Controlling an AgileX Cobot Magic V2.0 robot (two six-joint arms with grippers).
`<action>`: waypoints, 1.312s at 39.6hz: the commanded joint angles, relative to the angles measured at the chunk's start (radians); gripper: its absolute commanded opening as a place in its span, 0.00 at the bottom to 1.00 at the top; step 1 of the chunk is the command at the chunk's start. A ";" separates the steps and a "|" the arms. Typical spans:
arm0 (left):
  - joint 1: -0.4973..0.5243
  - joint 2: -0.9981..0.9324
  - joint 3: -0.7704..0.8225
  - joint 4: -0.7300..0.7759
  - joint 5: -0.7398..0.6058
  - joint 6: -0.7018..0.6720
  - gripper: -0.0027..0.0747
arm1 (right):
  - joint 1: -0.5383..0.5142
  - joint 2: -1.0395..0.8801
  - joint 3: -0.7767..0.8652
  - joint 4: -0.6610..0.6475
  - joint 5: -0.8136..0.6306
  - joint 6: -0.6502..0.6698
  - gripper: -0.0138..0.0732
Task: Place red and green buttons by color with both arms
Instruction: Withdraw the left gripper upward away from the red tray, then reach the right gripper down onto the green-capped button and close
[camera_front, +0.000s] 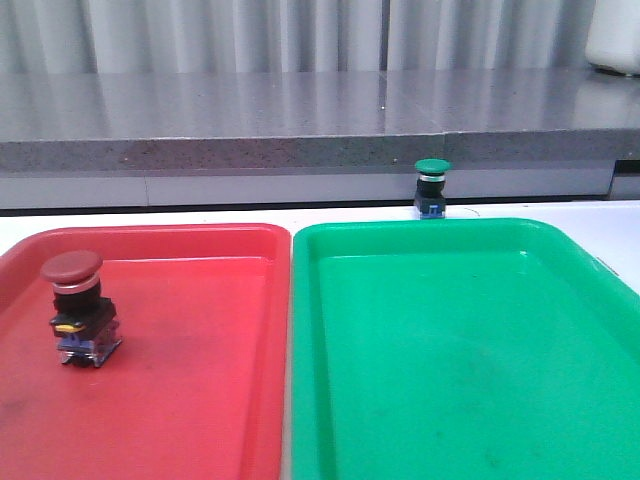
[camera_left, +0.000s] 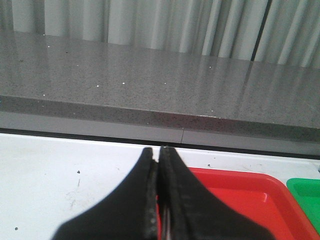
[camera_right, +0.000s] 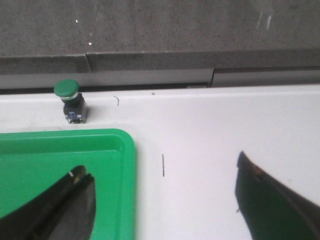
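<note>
Both sets of jaws are matt black with tapering, pointed fingers (camera_left: 175, 200), and one right finger (camera_right: 75, 200) shows a small pale chip at its tip.

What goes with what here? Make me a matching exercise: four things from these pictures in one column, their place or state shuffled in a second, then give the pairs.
Things:
1. red button
2. green button
3. left tool
4. right tool

Place or state:
A. fingers spread wide apart
B. standing on the white table, behind the green tray
C. fingers pressed together, holding nothing
D. standing inside the red tray

Pairs: 1-D, 2-B, 3-C, 4-A
</note>
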 joint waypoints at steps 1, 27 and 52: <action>0.000 0.012 -0.025 -0.001 -0.082 -0.006 0.01 | 0.011 0.136 -0.118 0.003 -0.079 0.000 0.84; 0.000 0.012 -0.025 -0.001 -0.082 -0.006 0.01 | 0.262 0.827 -0.775 0.003 0.162 0.045 0.83; 0.000 0.012 -0.025 -0.001 -0.082 -0.006 0.01 | 0.262 1.156 -1.127 0.008 0.271 0.054 0.83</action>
